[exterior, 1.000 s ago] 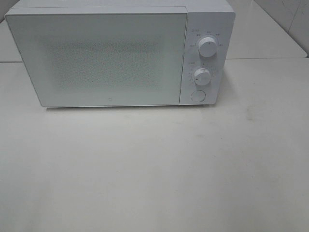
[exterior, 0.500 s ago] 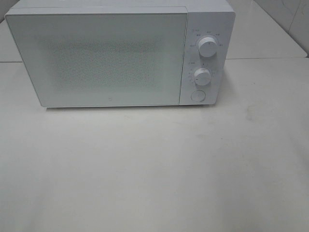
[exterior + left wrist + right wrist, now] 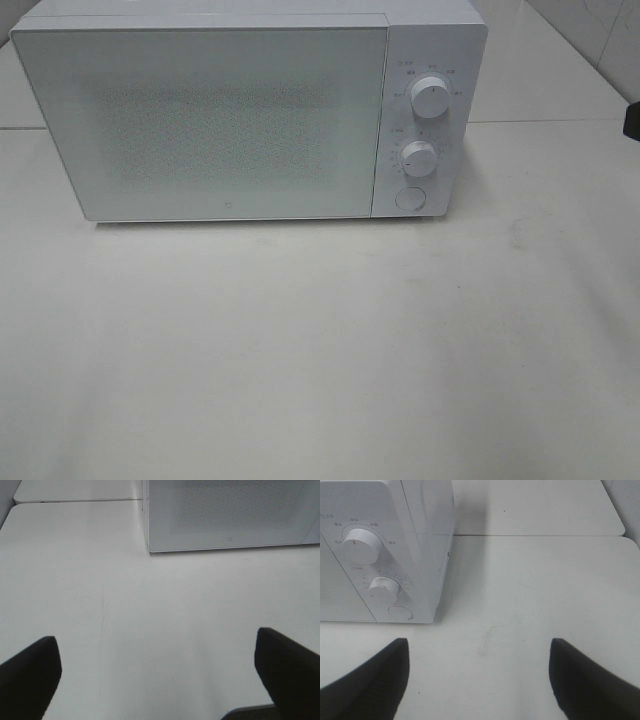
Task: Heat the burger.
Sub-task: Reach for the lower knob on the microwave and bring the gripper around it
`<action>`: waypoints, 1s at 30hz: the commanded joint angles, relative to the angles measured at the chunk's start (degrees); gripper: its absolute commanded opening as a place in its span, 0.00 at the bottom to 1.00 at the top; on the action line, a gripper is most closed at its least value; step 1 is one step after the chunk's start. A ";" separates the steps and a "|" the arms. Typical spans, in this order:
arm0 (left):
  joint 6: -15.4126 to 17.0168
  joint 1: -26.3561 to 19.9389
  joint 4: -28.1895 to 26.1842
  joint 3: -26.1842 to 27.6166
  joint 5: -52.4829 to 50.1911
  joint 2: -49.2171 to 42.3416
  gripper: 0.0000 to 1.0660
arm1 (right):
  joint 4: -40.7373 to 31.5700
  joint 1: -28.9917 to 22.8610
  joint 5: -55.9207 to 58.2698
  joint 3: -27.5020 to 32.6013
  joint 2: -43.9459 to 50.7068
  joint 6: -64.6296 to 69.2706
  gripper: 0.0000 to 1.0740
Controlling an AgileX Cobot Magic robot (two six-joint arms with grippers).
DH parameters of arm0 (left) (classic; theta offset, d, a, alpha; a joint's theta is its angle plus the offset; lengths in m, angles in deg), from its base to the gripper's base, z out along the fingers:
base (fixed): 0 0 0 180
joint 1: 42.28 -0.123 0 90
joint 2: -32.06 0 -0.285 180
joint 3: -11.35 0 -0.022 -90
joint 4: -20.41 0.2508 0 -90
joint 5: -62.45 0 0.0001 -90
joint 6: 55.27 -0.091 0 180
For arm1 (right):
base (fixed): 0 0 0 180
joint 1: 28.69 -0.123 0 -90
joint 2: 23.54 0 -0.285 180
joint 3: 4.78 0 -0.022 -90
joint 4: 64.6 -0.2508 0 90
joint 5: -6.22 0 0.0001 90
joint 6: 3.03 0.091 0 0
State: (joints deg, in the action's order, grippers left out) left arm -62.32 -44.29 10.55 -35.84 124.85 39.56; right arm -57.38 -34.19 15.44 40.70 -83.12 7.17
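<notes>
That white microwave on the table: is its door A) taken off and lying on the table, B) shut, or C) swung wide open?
B: the microwave shows one flush front, and the door's edge meets the knob panel with no gap.

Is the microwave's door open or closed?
Shut. The microwave door lies flat against the front, level with the knob panel, no gap showing.

The left gripper has its jaws spread wide, its dark fingers far apart and clasping nothing. The right gripper is parted too and grips nothing. Only a dark sliver of the right arm shows at the high view's right edge.
</notes>
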 commanded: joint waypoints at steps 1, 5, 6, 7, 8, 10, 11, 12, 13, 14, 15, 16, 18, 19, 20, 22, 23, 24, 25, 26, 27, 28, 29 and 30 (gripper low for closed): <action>0.06 0.06 -0.40 -0.17 -0.86 -1.26 0.93 | 0.00 0.40 -5.50 -0.46 -3.44 0.06 0.70; 0.06 0.06 -0.40 -0.17 -0.86 -1.26 0.93 | 0.00 0.40 -9.22 -0.46 -6.88 0.11 0.70; 0.06 0.06 -0.40 -0.17 -0.86 -1.26 0.93 | 0.00 0.40 -9.22 -0.46 -6.88 0.11 0.70; 0.06 0.06 -0.40 -0.17 -0.86 -1.26 0.93 | 0.00 0.40 -11.17 -0.40 -8.54 0.11 0.70; 0.06 0.06 -0.40 -0.17 -0.86 -1.26 0.93 | 0.00 0.40 -12.43 -0.11 -9.11 0.11 0.70; 0.06 0.06 -0.40 -0.17 -0.86 -1.26 0.93 | 0.00 0.40 -16.73 0.97 -10.43 0.00 0.70; 0.06 0.06 -0.40 -0.17 -0.86 -1.26 0.93 | 0.00 0.40 -16.73 0.97 -10.43 0.00 0.70; 0.06 0.06 -0.40 -0.17 -0.86 -1.26 0.93 | 0.00 0.40 -22.00 2.86 -11.80 -0.17 0.70; 0.06 0.06 -0.40 -0.17 -0.86 -1.26 0.93 | 0.00 0.40 -23.89 3.67 -12.26 -0.23 0.70; 0.06 0.06 -0.40 -0.17 -0.86 -1.26 0.93 | 0.00 0.40 -23.89 3.67 -12.26 -0.23 0.70; 0.06 0.06 -0.40 -0.17 -0.86 -1.26 0.93 | -0.29 0.40 -27.79 5.61 -13.41 -0.69 0.70; 0.06 0.06 -0.40 -0.17 -0.86 -1.26 0.93 | -0.74 0.34 -29.62 6.59 -13.75 -1.38 0.70; 0.06 0.06 -0.40 -0.17 -0.86 -1.26 0.93 | -2.64 -0.46 -32.54 8.25 -14.61 -3.67 0.70; 0.06 0.06 -0.40 -0.17 -0.86 -1.26 0.93 | -2.64 -0.46 -32.54 8.25 -14.61 -3.67 0.70; 0.06 0.06 -0.40 -0.17 -0.86 -1.26 0.93 | -5.04 -1.83 -35.41 9.80 -15.64 -7.51 0.70; 0.06 0.06 -0.40 -0.17 -0.86 -1.26 0.93 | -6.65 -2.86 -37.24 10.71 -16.21 -10.20 0.70; 0.06 0.06 -0.40 -0.17 -0.86 -1.26 0.93 | -11.46 -5.21 -41.08 12.32 -17.53 -14.90 0.70; 0.06 0.06 -0.40 -0.17 -0.86 -1.26 0.93 | -16.84 -7.62 -44.81 13.52 -18.62 -18.68 0.70; 0.06 0.06 -0.40 -0.17 -0.86 -1.26 0.93 | -16.84 -7.62 -44.81 13.52 -18.62 -18.68 0.70; 0.06 0.06 -0.40 -0.17 -0.86 -1.26 0.93 | -19.88 -8.94 -46.47 13.92 -19.25 -20.57 0.70; 0.06 0.06 -0.40 -0.17 -0.86 -1.26 0.93 | -19.88 -8.94 -46.47 13.92 -19.25 -20.57 0.70; 0.06 0.06 -0.40 -0.17 -0.86 -1.26 0.93 | -24.52 -11.29 -49.56 14.50 -20.45 -23.43 0.70; 0.06 0.06 -0.40 -0.17 -0.86 -1.26 0.93 | -26.81 -12.61 -51.11 14.78 -21.20 -24.81 0.70; 0.06 0.06 -0.40 -0.17 -0.86 -1.26 0.93 | -26.81 -12.61 -51.11 14.78 -21.20 -24.81 0.70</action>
State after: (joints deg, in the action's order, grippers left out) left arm -62.32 -44.29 10.55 -35.84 124.85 39.56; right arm -82.13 -46.28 -33.38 55.31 -104.38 -15.81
